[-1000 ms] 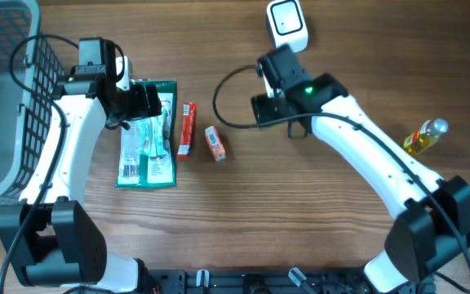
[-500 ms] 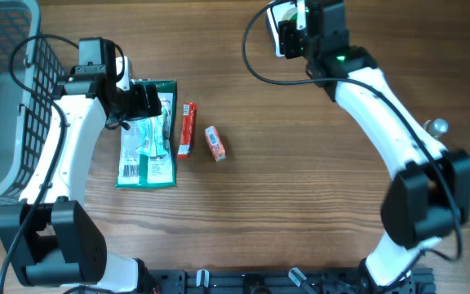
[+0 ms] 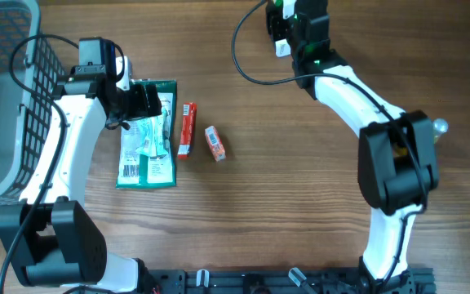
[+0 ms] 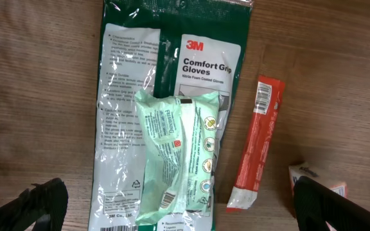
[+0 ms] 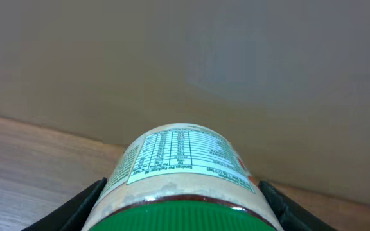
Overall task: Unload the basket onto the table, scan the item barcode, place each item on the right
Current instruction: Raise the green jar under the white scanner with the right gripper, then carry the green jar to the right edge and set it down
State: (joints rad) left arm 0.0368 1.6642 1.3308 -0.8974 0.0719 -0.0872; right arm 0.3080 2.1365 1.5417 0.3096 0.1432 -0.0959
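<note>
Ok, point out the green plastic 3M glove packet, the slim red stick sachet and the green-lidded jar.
green plastic 3M glove packet [image 4: 211, 61], left wrist view, white brand label.
slim red stick sachet [image 4: 255, 144], left wrist view, mid-length.
green-lidded jar [image 5: 182, 153], right wrist view, nutrition label.

glove pack [image 4: 172, 64] — "3M Comfort Grip Gloves"
</note>
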